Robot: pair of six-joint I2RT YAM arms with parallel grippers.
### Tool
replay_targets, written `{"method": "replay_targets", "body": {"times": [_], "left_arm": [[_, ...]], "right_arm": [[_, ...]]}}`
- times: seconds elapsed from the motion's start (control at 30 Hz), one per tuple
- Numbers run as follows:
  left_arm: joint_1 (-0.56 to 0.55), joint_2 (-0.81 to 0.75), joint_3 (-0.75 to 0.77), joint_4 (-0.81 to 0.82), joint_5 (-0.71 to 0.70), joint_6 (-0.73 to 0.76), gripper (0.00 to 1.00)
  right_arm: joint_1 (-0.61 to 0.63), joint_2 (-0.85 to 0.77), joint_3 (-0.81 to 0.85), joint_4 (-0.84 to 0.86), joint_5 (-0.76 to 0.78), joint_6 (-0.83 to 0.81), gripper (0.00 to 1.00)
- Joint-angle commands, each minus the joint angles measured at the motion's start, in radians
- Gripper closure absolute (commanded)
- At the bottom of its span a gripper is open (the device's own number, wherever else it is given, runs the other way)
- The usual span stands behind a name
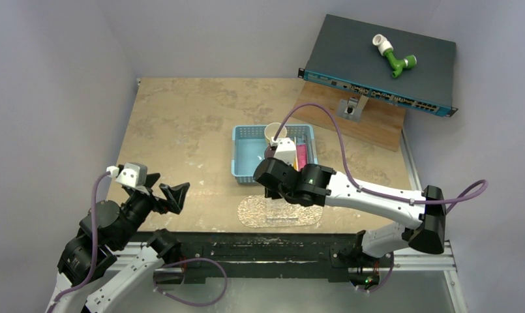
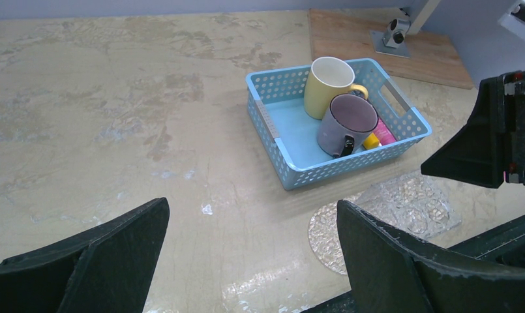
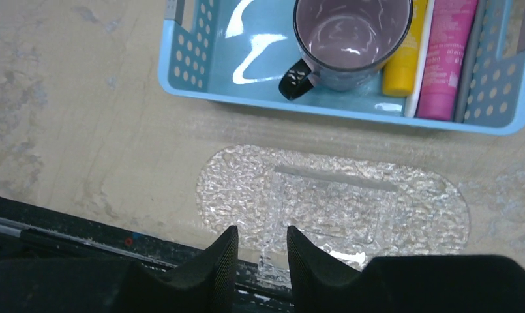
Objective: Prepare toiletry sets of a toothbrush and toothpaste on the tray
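Observation:
The clear glittery tray (image 3: 246,189) lies empty near the table's front edge, just in front of the light-blue basket (image 3: 181,65). It also shows in the top view (image 1: 253,210) and the left wrist view (image 2: 409,202). The yellow toothpaste (image 3: 403,65) and the pink toothpaste (image 3: 445,59) lie in the basket's right end. A thin white toothbrush (image 3: 421,72) lies between them and a grey one (image 3: 468,65) beside the pink tube. My right gripper (image 3: 261,231) hovers over the tray's near edge, jaws slightly apart and empty. My left gripper (image 2: 252,205) is wide open and empty, to the left.
A purple-grey mug (image 3: 351,39) and a yellow mug (image 2: 329,81) stand in the basket next to the tubes. A wooden board (image 1: 377,120) with a network switch (image 1: 377,62) sits at the back right. The table's front edge runs just in front of the tray.

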Motion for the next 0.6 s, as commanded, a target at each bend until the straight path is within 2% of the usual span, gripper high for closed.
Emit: {"method": "replay_targets", "body": {"times": [0.0, 0.13, 0.33, 0.57], "left_arm": [[0.006, 0.013, -0.004, 0.026, -0.001, 0.002, 0.00], [0.006, 0.012, -0.003, 0.025, -0.004, -0.002, 0.00], [0.005, 0.014, -0.006, 0.026, 0.006, 0.001, 0.00], [0.006, 0.019, -0.005, 0.028, 0.014, 0.004, 0.00]], "right_arm": [[-0.049, 0.039, 0.095, -0.015, 0.048, -0.162, 0.64], [-0.098, 0.055, 0.113, 0.027, 0.050, -0.306, 0.62], [-0.187, 0.070, 0.108, 0.135, 0.007, -0.519, 0.53], [-0.233, 0.089, 0.035, 0.294, -0.083, -0.788, 0.51]]}}
